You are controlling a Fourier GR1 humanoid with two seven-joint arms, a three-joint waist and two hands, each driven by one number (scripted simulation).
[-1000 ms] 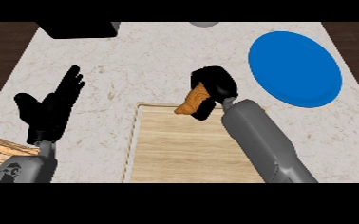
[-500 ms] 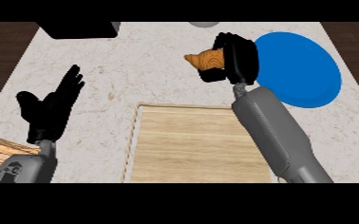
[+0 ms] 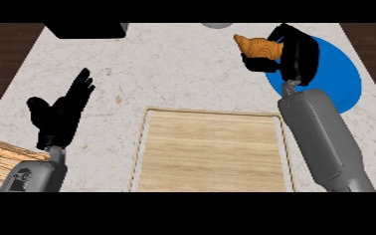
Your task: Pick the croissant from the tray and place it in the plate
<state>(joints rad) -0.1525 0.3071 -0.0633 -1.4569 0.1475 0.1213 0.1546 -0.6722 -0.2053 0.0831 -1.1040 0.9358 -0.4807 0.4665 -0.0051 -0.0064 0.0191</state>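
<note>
A: R hand (image 3: 297, 55), status?
B: Clenched round the croissant (image 3: 258, 48). Fingers wrap its right end. Rest of the pastry sticks out to the left, pointed tip up-left.
A: Where's that w/ respect to the plate (image 3: 336, 77)?
B: Hand sits over the blue plate's left part & hides that bit of rim. Croissant shows mostly over bare counter (image 3: 169, 69), just beside the plate's left edge. Can't tell how high it is, or whether it overlaps the rim.
A: So it's off the tray (image 3: 209, 154)?
B: Yes. Tray's nearer the robot, centre-bottom of the view, light wood w/ a pale raised rim. Croissant is well apart from it, up & to the right.
A: R forearm (image 3: 320, 134)?
B: Grey, comes in from the lower edge, runs along the tray's right rim & covers the plate's lower-left part.
A: L hand (image 3: 62, 112)?
B: Relaxed, holding nothing. Fingers straight & pointing up, thumb off to the left. Resting at the view's left, over the counter, left of the tray.
A: Anything else around?
B: Black box (image 3: 84, 30) at the counter's top-left. Small grey round thing (image 3: 218, 25) at the top edge, approx. mid. Bit of a striped wooden obj (image 3: 15, 154) at lower left, by the L wrist.
</note>
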